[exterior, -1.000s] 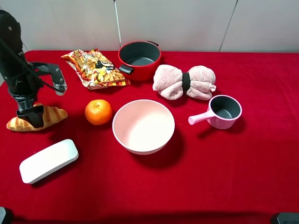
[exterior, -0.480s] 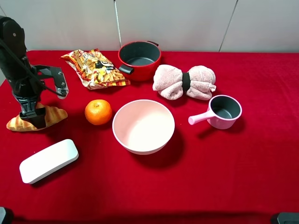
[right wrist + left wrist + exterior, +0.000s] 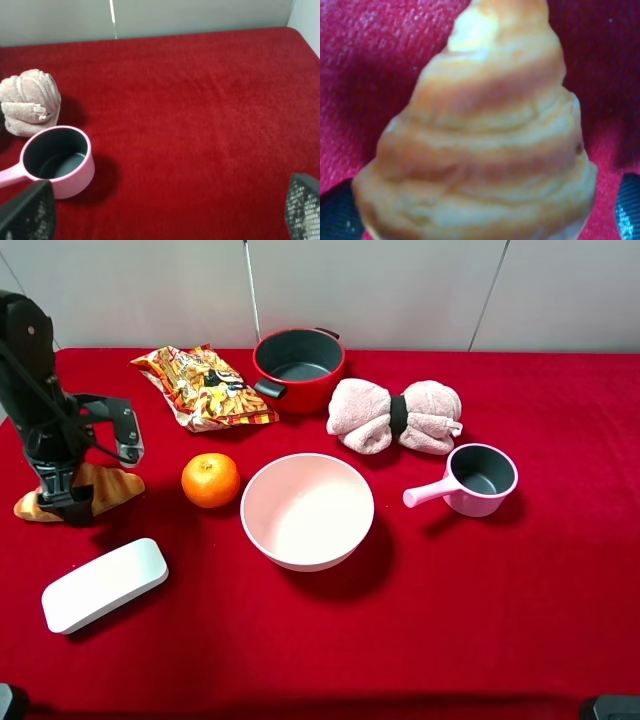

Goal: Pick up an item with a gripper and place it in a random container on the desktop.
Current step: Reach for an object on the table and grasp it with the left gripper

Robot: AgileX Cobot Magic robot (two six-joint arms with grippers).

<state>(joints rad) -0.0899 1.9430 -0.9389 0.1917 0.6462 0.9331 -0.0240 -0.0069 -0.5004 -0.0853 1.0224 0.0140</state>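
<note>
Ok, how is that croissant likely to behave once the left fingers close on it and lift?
The croissant looks puffy and layered, so probably light and easily dented by a firm squeeze. Its ridged crust should resist slipping. It tapers toward the tip, so it might pivot between the fingers.

Left jaws lower, astride croissant (image 3: 112,486)

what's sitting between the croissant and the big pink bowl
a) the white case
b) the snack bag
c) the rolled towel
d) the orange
d: in the high view the orange lies between the croissant and the pink bowl.
</note>
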